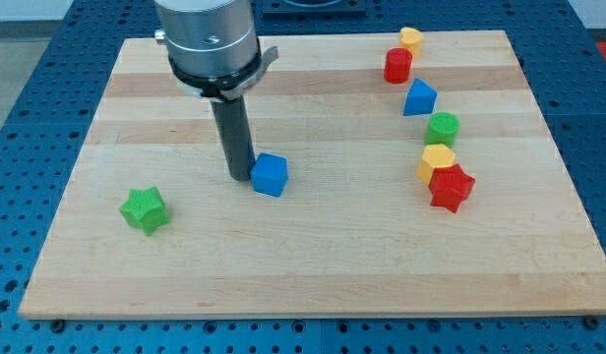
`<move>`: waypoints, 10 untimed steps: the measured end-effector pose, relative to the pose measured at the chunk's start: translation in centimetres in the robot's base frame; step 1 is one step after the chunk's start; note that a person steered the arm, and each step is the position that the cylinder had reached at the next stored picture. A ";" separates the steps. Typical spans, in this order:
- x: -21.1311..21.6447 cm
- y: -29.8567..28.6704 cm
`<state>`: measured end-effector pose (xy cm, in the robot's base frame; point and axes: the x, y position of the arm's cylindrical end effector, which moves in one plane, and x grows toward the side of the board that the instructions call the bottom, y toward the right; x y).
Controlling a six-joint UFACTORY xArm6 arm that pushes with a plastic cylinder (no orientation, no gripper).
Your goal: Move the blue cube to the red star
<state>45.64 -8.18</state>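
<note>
My tip (241,177) sits touching the blue cube (270,175) on its left; there is no pincer, only the rod. The red star (452,187) lies well apart to the view's right, so nearly the whole push remains.

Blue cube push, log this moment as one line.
my tip at blue cube, view's left side | red star far right | not delivered

my tip (242,177) stood at the frame's centre, touching the blue cube (270,175) on its left side. the red star (452,187) lay well apart at right, against a yellow block (436,159), on the table (313,265).
</note>
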 end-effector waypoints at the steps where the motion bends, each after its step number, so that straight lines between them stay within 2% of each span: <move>1: 0.1 4.0; 4: 0.4 8.5; 7: 5.2 13.4; 10: 4.4 11.0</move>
<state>50.03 2.86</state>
